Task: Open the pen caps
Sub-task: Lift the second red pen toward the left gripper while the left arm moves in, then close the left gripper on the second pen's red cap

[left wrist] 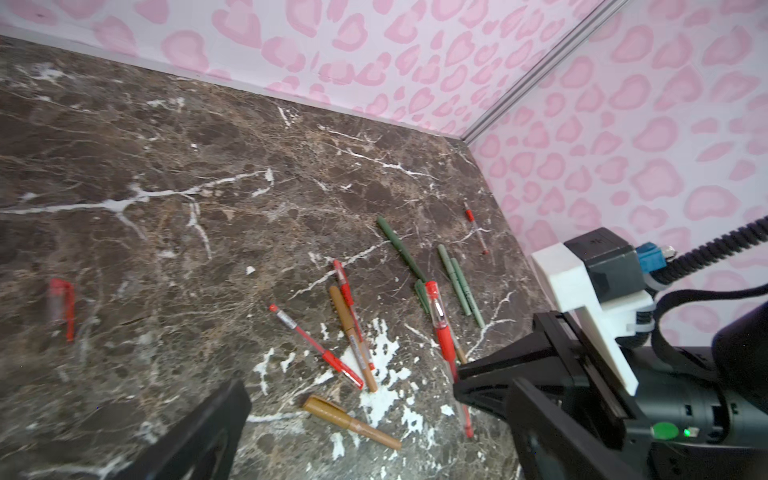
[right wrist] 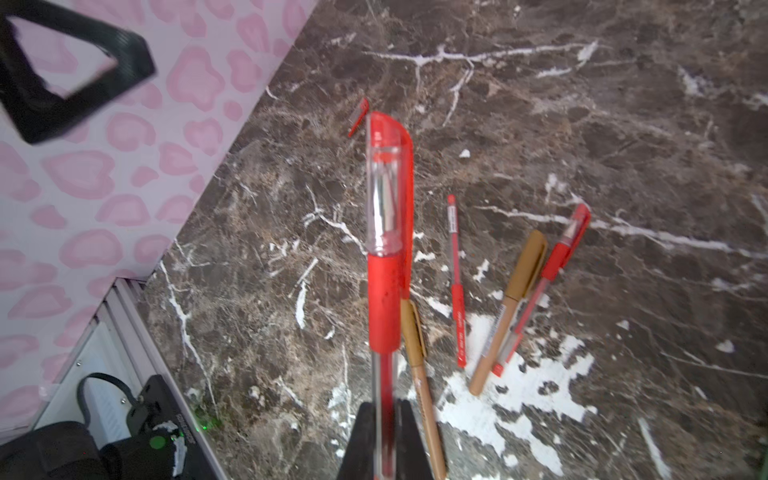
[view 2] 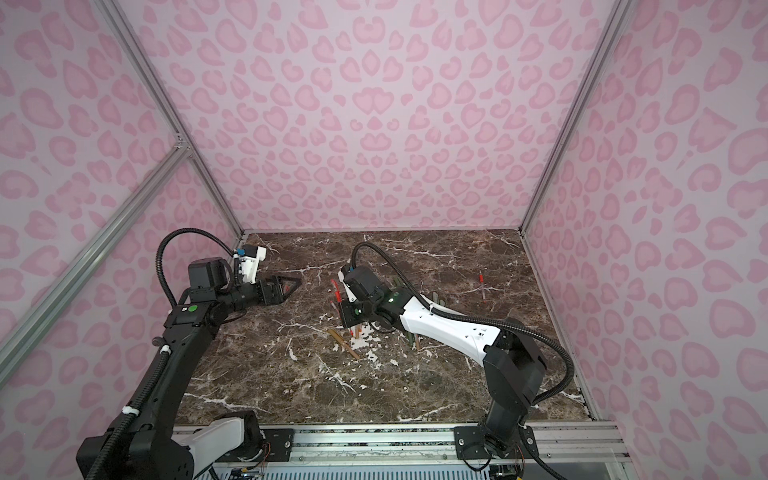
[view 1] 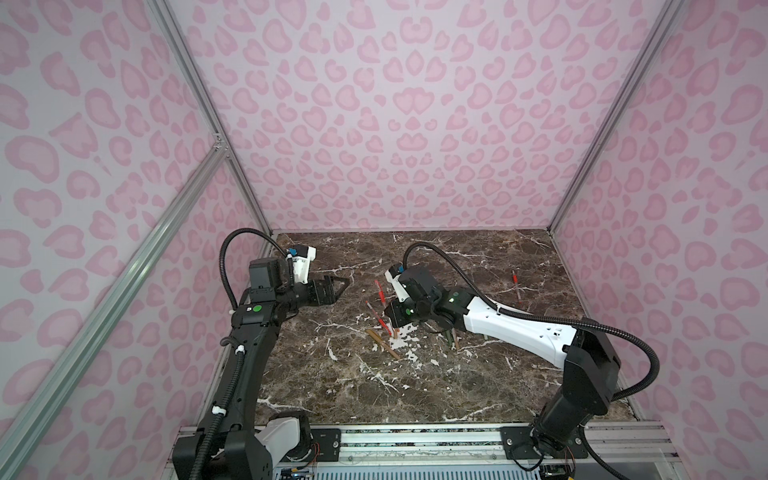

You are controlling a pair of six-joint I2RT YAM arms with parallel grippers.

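Observation:
My right gripper (right wrist: 384,419) is shut on a red pen (right wrist: 384,307), which it holds above the marble. The pen's clear cap (right wrist: 384,187) with a red clip is on it. In the left wrist view this capped pen (left wrist: 436,307) stands tilted in the right gripper (left wrist: 457,374). My left gripper (view 1: 343,289) hovers open and empty to the left, and a loose red cap (left wrist: 62,307) lies on the marble below it. Capped tan pens (left wrist: 349,419), red pens (left wrist: 316,345) and green pens (left wrist: 401,249) lie in a loose cluster in the middle.
A thin red pen body (view 1: 516,286) lies alone at the right. Pink patterned walls (view 1: 395,124) close three sides, and an aluminium rail (view 1: 415,440) with both arm bases runs along the front. The tabletop (view 1: 374,390) is brown marble.

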